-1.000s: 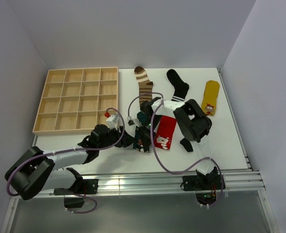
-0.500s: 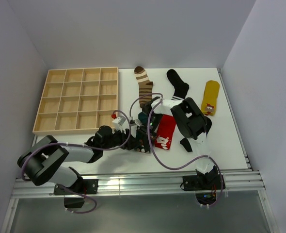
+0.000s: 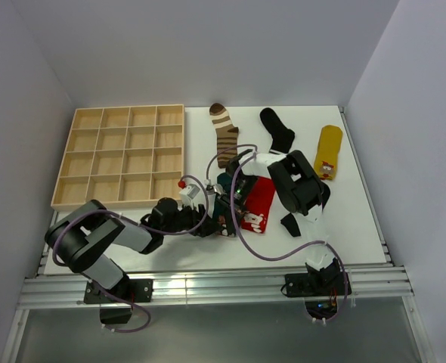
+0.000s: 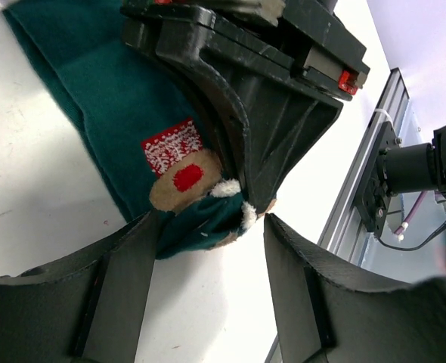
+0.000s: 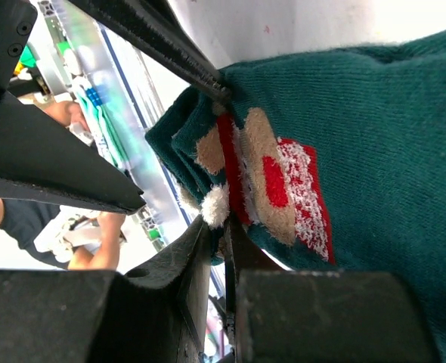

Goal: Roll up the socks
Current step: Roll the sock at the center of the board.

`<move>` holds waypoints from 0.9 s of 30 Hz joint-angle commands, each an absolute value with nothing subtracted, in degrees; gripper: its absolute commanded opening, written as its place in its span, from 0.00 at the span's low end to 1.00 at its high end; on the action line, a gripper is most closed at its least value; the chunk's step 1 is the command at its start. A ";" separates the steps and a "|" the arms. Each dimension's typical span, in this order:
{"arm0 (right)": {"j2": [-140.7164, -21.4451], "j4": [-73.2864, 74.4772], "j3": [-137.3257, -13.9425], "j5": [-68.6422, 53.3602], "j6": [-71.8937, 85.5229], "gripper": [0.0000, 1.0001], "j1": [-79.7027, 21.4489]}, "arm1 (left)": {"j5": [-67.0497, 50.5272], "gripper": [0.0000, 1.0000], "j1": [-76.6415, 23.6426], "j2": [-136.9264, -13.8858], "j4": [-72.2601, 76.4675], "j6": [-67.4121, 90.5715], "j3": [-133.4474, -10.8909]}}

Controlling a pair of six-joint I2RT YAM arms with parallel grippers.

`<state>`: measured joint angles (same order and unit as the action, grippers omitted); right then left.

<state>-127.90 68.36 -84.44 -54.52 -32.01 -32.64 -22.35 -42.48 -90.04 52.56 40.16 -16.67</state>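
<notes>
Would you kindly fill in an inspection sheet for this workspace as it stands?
Surface: white table.
Job's things: teal sock under both grippers; red sock beside it; striped sock, banded black sock, yellow sock farther back; plain black sock by the right arm.
Clutter: wooden tray, compartments empty.
Grippers: left gripper open around the teal sock's end; right gripper shut on it.
Cables: purple cables loop over the table.
Surroundings: plain walls; metal rails at near edge.

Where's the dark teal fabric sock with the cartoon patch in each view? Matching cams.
Top external: dark teal fabric sock mid-frame, left of the red sock.
Left wrist: the sock upper left, running down to centre.
Right wrist: the sock fills the right half.
Shared landmark: its red-and-tan cartoon patch, in both wrist views.
</notes>
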 commanded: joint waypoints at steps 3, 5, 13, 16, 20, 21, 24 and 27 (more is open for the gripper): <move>-129.64 68.20 -86.48 -55.46 -30.24 0.06 -31.82 | -24.34 0.62 -42.89 -91.14 57.30 41.39 -16.26; -129.81 68.20 -86.66 -55.37 -30.06 0.06 -31.82 | -23.56 0.61 -42.89 -91.41 56.87 41.66 -16.35; -129.99 66.45 -86.57 -54.84 -28.30 0.05 -31.64 | -22.68 0.40 -42.98 -94.65 56.16 46.22 -17.58; -129.55 65.57 -86.57 -54.32 -26.99 0.05 -31.64 | -22.41 0.33 -43.15 -96.06 56.60 47.98 -17.75; -128.94 64.43 -86.22 -53.79 -25.84 0.05 -31.55 | -21.45 0.18 -43.24 -97.03 56.16 50.09 -17.49; -128.59 63.90 -85.96 -53.27 -25.40 0.06 -31.64 | -21.53 0.15 -43.24 -97.03 56.08 50.45 -17.40; -126.74 61.09 -84.73 -51.69 -23.65 0.09 -31.55 | -20.57 0.02 -43.33 -96.95 53.54 52.03 -17.58; -123.85 57.05 -83.06 -49.84 -20.92 0.13 -31.29 | -18.99 0.00 -43.33 -96.07 46.96 53.79 -18.45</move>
<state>-128.84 64.23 -83.59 -52.66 -23.29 -32.14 -20.93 -42.59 -96.36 53.21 51.62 -17.06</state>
